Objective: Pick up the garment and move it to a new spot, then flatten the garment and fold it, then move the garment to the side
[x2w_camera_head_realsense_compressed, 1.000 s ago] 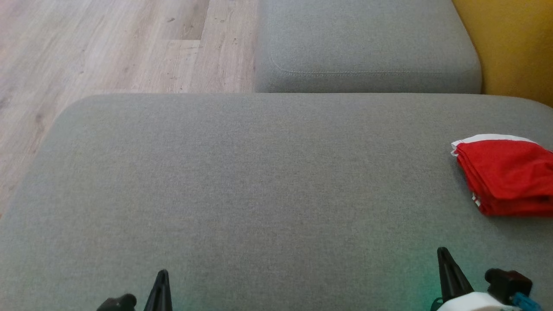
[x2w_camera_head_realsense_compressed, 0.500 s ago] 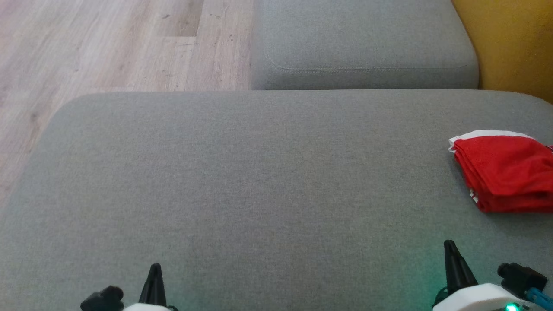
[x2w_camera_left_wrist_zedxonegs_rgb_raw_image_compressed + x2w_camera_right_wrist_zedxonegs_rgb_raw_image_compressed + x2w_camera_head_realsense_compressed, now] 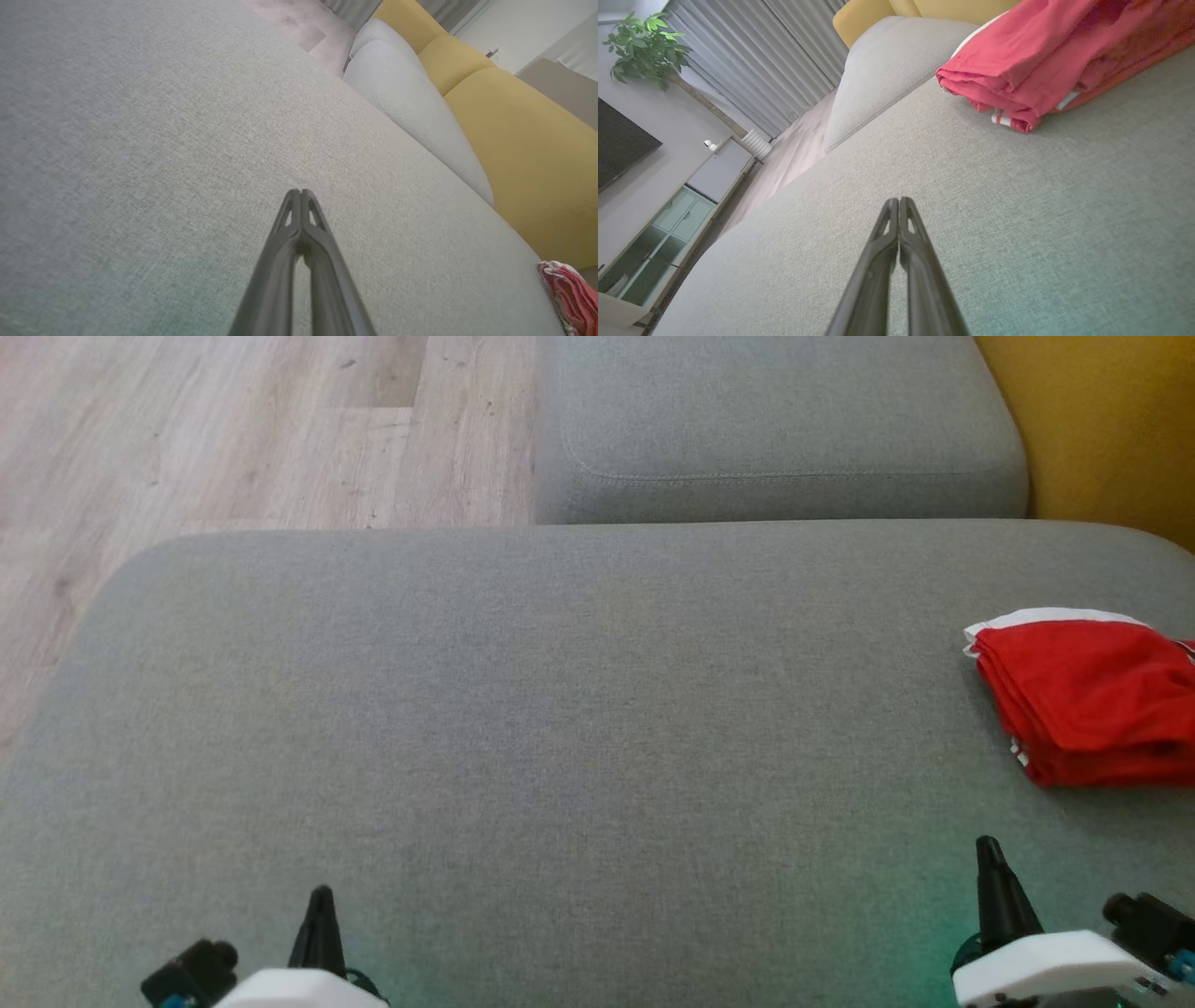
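Garment (image 3: 1088, 695), red with white trim, lying folded at three o'clock on the grey seat cushion (image 3: 560, 709), set off to one side, so the task appears complete. Left gripper (image 3: 320, 894) at seven o'clock and right gripper (image 3: 988, 847) at five o'clock, fingers pressed together and empty, parked well apart from the cloth.

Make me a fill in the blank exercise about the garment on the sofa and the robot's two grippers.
1. The folded garment is mostly ____ with white trim.
2. It lies on the grey seat cushion, toward the robot's ____ side.
3. The left gripper and the right gripper each hold nothing, and their jaws are ____, not open.
4. The backrest behind the seat is ____ in colour.

Missing words: red; right; shut; yellow.
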Controlling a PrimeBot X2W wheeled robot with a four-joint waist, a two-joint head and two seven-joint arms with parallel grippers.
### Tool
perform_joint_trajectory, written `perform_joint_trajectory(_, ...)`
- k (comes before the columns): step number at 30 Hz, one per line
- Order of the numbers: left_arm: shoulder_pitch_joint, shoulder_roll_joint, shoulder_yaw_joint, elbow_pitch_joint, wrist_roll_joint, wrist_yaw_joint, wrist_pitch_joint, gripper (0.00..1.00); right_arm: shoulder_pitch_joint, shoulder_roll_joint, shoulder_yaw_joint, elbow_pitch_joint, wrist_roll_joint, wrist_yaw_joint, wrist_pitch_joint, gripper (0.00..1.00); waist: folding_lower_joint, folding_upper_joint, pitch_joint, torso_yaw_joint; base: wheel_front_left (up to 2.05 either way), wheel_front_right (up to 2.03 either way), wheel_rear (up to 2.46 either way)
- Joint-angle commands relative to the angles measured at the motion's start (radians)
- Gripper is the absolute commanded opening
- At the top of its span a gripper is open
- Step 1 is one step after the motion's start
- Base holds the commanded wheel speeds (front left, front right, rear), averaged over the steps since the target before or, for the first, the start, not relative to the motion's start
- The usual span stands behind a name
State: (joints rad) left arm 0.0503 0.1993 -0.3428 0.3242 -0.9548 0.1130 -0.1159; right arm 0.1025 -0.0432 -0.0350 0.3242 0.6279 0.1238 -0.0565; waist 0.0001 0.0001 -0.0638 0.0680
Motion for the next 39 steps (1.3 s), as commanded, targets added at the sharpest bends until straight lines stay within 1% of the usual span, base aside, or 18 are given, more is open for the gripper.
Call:
perform_joint_trajectory(1,-0.057,-0.002,0.040,-0.032,-0.021,-0.011,0.004,0.00,-0.056,-0.003,0.000,-0.036,0.034,0.002,0.007,0.00,0.0000,-0.0001,0.001,-0.001,0.00,0.00,0.00)
perform_joint_trajectory(39,-0.102,-0.066,0.223,-0.053,-0.305,-0.114,0.102,0.00,-0.125,-0.005,-0.035,-0.055,0.455,0.004,0.079,0.00,0.0000,-0.0001,0.031,-0.031,0.00,0.00,0.00)
